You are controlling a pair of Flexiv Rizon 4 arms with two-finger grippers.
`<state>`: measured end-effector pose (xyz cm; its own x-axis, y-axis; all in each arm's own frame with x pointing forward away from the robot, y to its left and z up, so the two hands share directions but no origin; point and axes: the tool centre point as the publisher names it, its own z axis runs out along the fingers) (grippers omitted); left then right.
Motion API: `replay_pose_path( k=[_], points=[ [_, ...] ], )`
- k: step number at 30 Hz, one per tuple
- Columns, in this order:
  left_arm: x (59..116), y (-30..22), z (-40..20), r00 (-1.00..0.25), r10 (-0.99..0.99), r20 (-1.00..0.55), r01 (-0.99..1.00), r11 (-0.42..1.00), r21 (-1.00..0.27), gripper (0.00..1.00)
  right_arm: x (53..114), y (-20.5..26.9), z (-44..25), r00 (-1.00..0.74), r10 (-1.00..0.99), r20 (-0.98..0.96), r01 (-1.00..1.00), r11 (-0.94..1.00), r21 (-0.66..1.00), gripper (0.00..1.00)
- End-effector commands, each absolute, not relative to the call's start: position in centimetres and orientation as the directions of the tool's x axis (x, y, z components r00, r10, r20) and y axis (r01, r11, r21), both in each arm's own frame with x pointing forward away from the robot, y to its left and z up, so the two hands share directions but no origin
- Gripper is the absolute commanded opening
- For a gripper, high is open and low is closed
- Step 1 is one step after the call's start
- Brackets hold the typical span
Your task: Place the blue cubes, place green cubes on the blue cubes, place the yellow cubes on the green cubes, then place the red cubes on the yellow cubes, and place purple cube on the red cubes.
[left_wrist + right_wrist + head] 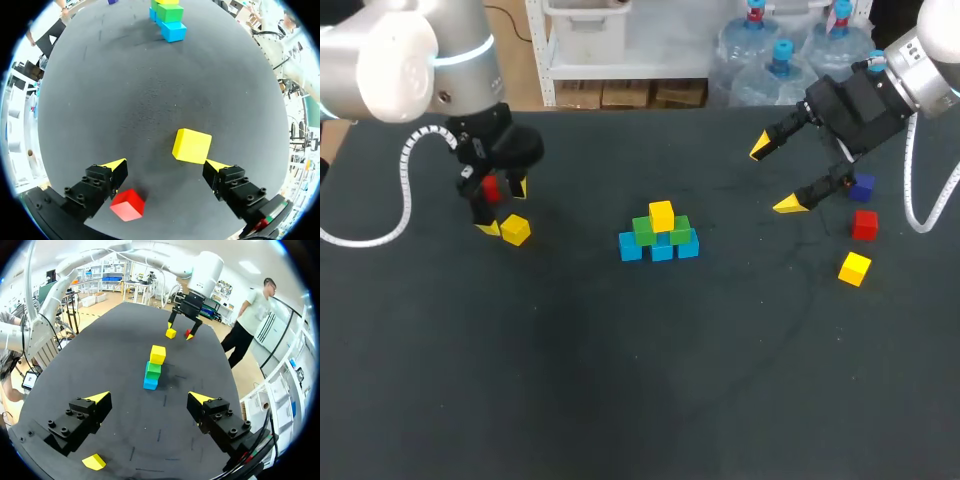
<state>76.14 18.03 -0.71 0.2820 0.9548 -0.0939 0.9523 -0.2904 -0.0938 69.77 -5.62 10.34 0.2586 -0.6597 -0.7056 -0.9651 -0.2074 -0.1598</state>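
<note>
On the dark worktop (pixel 570 380), a pile (pixel 660 235) of cubes stands between two open pincers.

From above, the pile has three blue cubes (pixel 662 251) below, two green cubes (pixel 643 232) on them, one yellow cube (pixel 661 214) on top. The left pincer (pixel 504 208) is open, with a red cube (pixel 490 187) and a loose yellow cube (pixel 515 230) right by it. The right pincer (pixel 775 176) is open and empty, near a purple cube (pixel 862 187), a second red cube (pixel 864 224) and a second yellow cube (pixel 854 268). From the left wrist, the loose yellow cube (pixel 192 146) sits just ahead of one fingertip (pixel 218 165); the red cube (pixel 127 205) lies beside the other finger. From the right wrist, the pile (pixel 152 371) is ahead of the open fingers (pixel 97 397).
</note>
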Motion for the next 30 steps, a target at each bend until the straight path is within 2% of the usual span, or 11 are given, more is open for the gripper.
replay_pose_path(
  k=[1,15,16,17,20,22,23,24,25,29,30],
  points=[
    [75.7,17.6,-0.9,0.284,0.955,-0.088,0.953,-0.291,-0.086,1.00,69.8,-5.6,10.3,0.259,-0.659,-0.706,-0.965,-0.207,-0.161,1.00],
    [74.5,18.1,-1.5,0.238,0.968,-0.077,0.966,-0.244,-0.089,1.00,69.8,-5.6,10.3,0.259,-0.659,-0.706,-0.965,-0.207,-0.161,1.00],
    [74.5,18.1,-1.6,0.232,0.970,-0.076,0.967,-0.239,-0.090,0.94,69.8,-5.6,10.3,0.259,-0.659,-0.706,-0.965,-0.207,-0.161,1.00],
    [74.5,18.1,-1.6,0.229,0.970,-0.077,0.968,-0.235,-0.088,0.93,69.8,-5.6,10.3,0.259,-0.659,-0.706,-0.965,-0.207,-0.161,1.00],
    [74.5,18.1,-1.6,0.229,0.970,-0.077,0.968,-0.235,-0.084,1.00,69.8,-5.6,10.3,0.259,-0.659,-0.706,-0.965,-0.207,-0.161,1.00],
    [74.5,18.1,-1.7,0.229,0.971,-0.075,0.969,-0.235,-0.082,0.99,69.8,-5.6,10.3,0.259,-0.659,-0.706,-0.965,-0.207,-0.161,1.00],
    [74.6,18.1,-1.7,0.228,0.971,-0.074,0.969,-0.233,-0.081,0.92,69.8,-5.6,10.3,0.259,-0.659,-0.706,-0.965,-0.207,-0.161,1.00],
    [74.6,18.1,-1.8,0.221,0.973,-0.070,0.971,-0.226,-0.076,0.78,69.8,-5.6,10.3,0.259,-0.659,-0.706,-0.965,-0.207,-0.161,1.00],
    [74.6,18.2,-1.8,0.212,0.975,-0.069,0.974,-0.217,-0.068,0.68,69.8,-5.6,10.3,0.259,-0.659,-0.706,-0.965,-0.207,-0.161,1.00],
    [74.6,18.2,-1.7,0.214,0.975,-0.068,0.974,-0.218,-0.059,0.72,69.8,-5.6,10.3,0.259,-0.659,-0.706,-0.965,-0.207,-0.161,1.00],
    [74.6,18.1,-1.7,0.216,0.974,-0.067,0.974,-0.220,-0.057,0.69,69.8,-5.6,10.3,0.259,-0.659,-0.706,-0.965,-0.207,-0.161,1.00]
  ],
)
